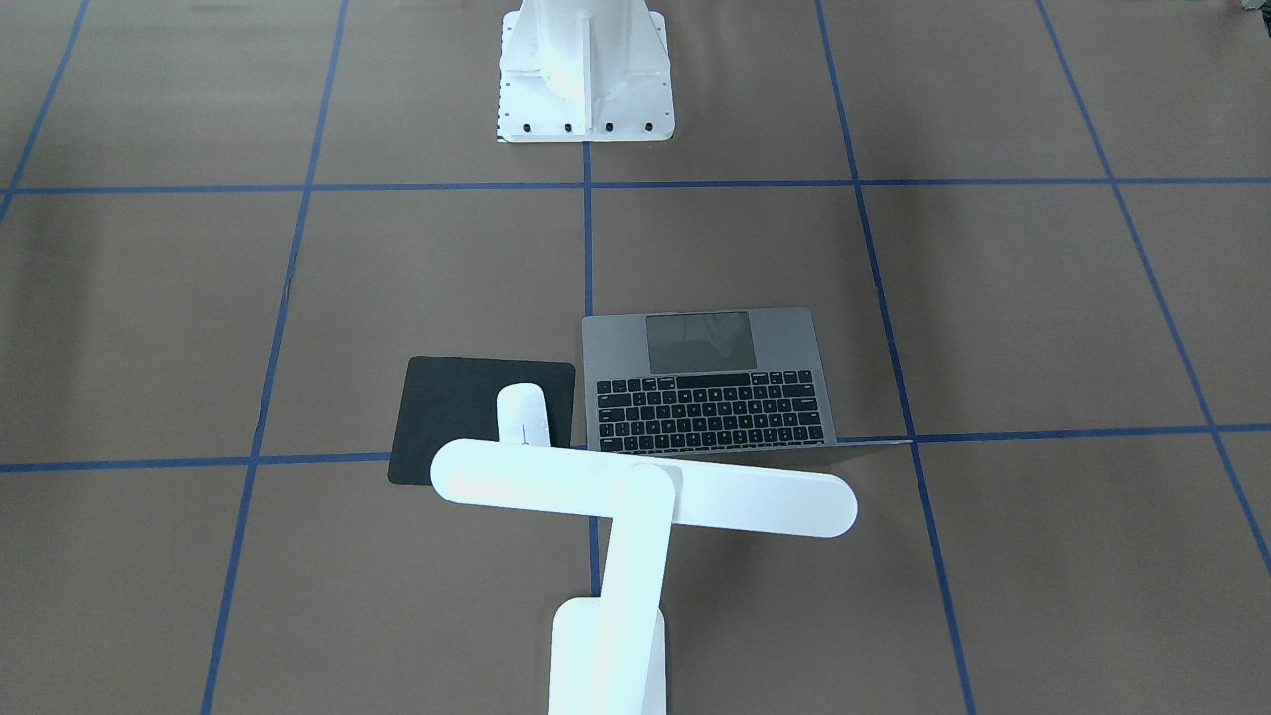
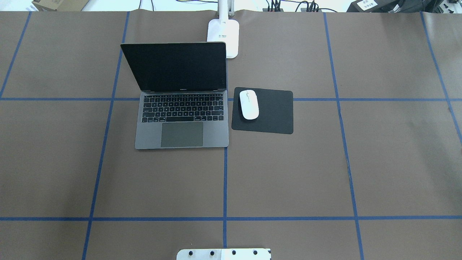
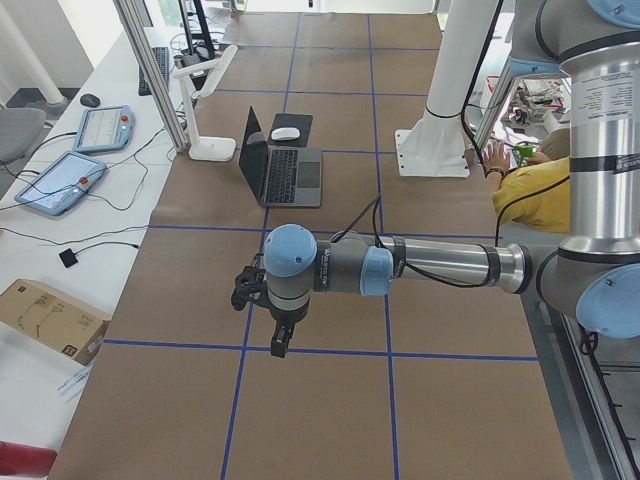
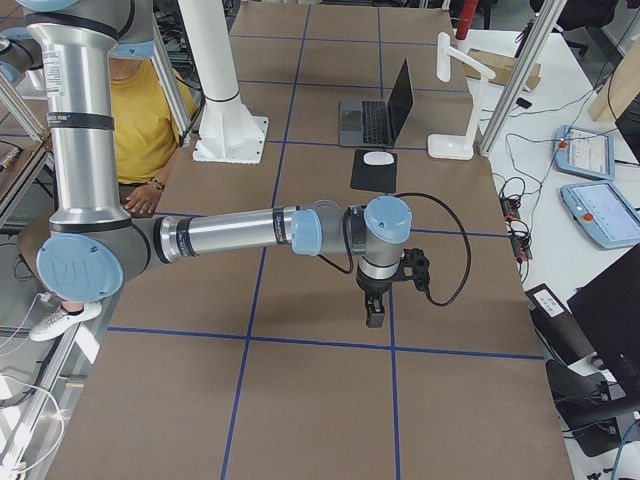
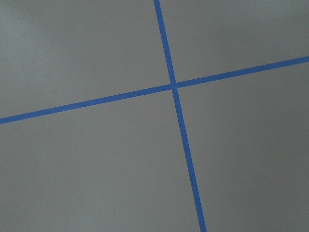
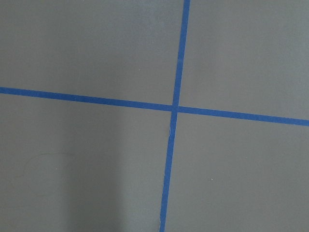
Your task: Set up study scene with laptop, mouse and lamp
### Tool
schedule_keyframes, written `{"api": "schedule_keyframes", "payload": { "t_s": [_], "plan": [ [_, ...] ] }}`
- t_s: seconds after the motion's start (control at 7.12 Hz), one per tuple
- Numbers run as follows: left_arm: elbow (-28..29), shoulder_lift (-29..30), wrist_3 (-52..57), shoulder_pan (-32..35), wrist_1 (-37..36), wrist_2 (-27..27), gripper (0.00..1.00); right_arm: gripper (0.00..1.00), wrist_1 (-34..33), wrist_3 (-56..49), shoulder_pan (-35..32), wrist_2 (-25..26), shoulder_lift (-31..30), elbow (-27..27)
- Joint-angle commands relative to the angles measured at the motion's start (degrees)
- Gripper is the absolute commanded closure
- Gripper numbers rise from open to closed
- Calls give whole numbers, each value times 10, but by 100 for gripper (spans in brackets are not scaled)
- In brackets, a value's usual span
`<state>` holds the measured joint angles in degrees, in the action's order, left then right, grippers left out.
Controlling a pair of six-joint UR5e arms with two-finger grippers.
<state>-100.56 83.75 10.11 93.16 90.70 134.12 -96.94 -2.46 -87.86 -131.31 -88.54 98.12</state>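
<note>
Left hand (image 3: 279, 344) and right hand (image 4: 375, 316): empty; whether open or closed cannot be determined. The mouse (image 2: 249, 104) is judged light, glossy, slippery; grasp across its long sides.

Legible marks: none. Fine print below the laptop (image 2: 180, 108) screen, on the lamp (image 2: 223, 36) base and along the left arm (image 3: 440, 265) is too small to read
</note>
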Motion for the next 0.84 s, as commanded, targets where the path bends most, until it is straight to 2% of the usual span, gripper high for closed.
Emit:
{"api": "schedule_keyframes", "payload": {
  "t_s": [0.0, 0.7],
  "plan": [
    [-2, 1, 0, -1, 0, 0, 0, 0, 0, 0, 2, -1, 1, 2],
    [-2, 2, 0, -2, 0, 0, 0, 0, 0, 2, 23, 1, 4, 3]
  ]
}}
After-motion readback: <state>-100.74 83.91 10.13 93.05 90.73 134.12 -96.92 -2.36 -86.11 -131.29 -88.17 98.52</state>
